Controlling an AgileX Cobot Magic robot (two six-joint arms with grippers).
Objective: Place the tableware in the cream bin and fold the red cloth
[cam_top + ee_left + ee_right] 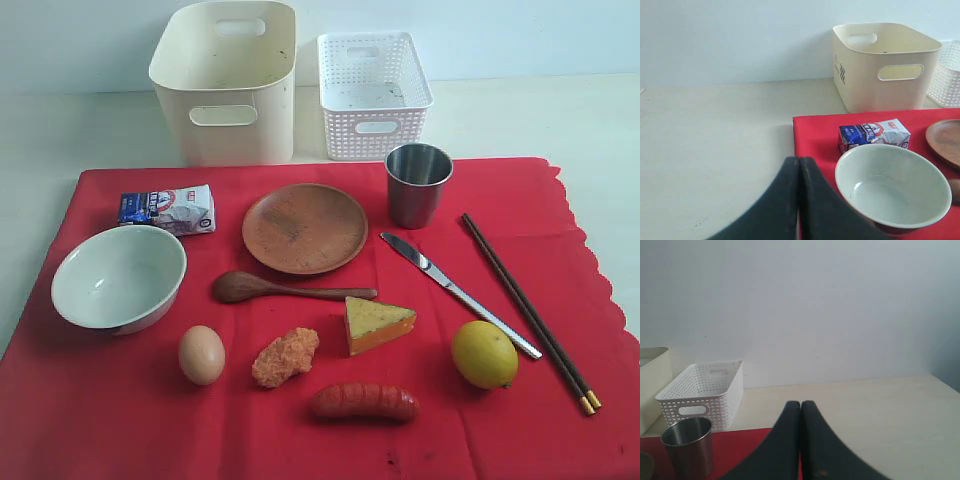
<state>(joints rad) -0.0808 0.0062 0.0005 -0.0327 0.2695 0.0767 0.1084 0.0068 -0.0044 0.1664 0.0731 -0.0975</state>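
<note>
While the left gripper (799, 164) and right gripper (800, 407) hung with jaws pressed together, empty, the bowl (118, 277), plate (304, 228), spoon (280, 289), cup (418, 185), knife (455, 290) and chopsticks (528, 312) lay on the flat cloth (100, 420), the bin (225, 115) behind it.

left pincer (799, 161): black, smooth, curved | right pincer (800, 404): black, smooth, curved
</note>
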